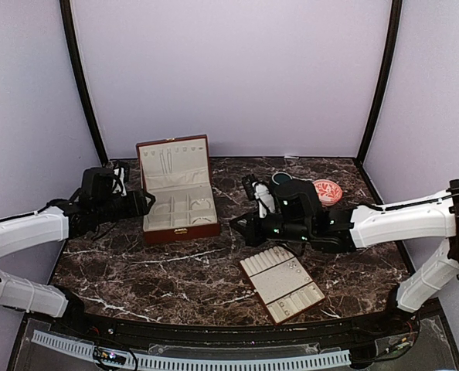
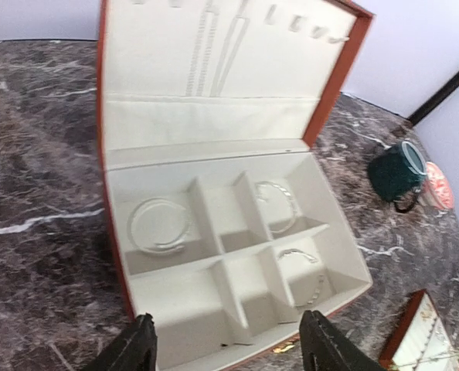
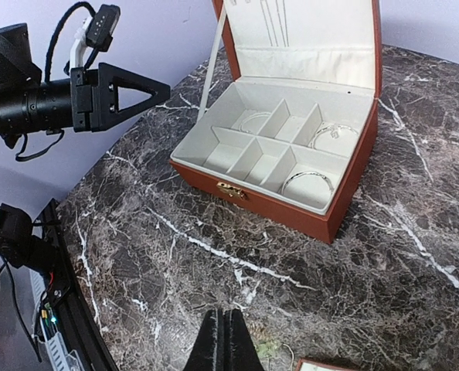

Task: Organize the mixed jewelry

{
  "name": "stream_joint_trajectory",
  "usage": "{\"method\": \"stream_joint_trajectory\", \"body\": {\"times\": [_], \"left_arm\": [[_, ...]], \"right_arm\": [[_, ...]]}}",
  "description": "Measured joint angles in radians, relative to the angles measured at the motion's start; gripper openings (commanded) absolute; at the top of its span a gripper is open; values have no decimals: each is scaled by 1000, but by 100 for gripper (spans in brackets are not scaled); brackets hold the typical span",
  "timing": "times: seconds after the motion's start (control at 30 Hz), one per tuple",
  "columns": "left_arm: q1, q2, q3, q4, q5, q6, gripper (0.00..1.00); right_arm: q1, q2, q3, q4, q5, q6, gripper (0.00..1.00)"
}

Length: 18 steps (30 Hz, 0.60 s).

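Box: a red-brown wooden box [image 2: 117, 255] stands on the dark marble table [image 1: 175, 270], its lid [image 2: 214, 116] raised and its cream lining showing.
Jewelry in the box: three thin silvery bangles. Seen from the latch side, one bangle [image 2: 160, 226] lies flat in the rear left compartment, a second [image 2: 276, 205] leans in the rear right one, and a third [image 2: 300, 256] is in the front right one. The other compartments show only lining.
Jewelry in the lid: fine chains [image 2: 214, 54] hang down the lining of the box lid.
Left gripper [image 2: 226, 352]: it hovers at the box's latch side, near the corner closest to the left arm. Its fingers [image 2: 133, 348] are spread wide with nothing between them.
Right gripper [image 3: 226, 340]: it is high over the table on the far side of the box from the left arm, near the box but apart from it. Its fingers are pressed together, and I cannot tell whether anything is pinched between them.
Tray: a flat cream-padded tray [image 1: 282, 282] lies in front of the box, beyond the right gripper. The specks on it are too small to identify.
Mug: a dark green mug [image 2: 396, 171] is beside the box on the right arm's side.
Dish: a pink dish [image 1: 327, 191] is just past the mug from the box.
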Motion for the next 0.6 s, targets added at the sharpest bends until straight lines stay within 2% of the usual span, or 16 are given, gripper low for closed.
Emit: {"method": "stream_joint_trajectory", "body": {"times": [0.1, 0.27, 0.4, 0.6], "left_arm": [[34, 46, 32, -55, -61, -23, 71], [63, 209, 106, -126, -99, -43, 70], [64, 280, 111, -144, -99, -55, 56], [64, 305, 111, -143, -81, -57, 27]], "right_arm": [[-4, -5, 1, -4, 13, 5, 0], [-13, -18, 14, -39, 31, 8, 0], [-23, -49, 21, -48, 42, 6, 0], [-34, -84, 45, -74, 50, -7, 0]]}}
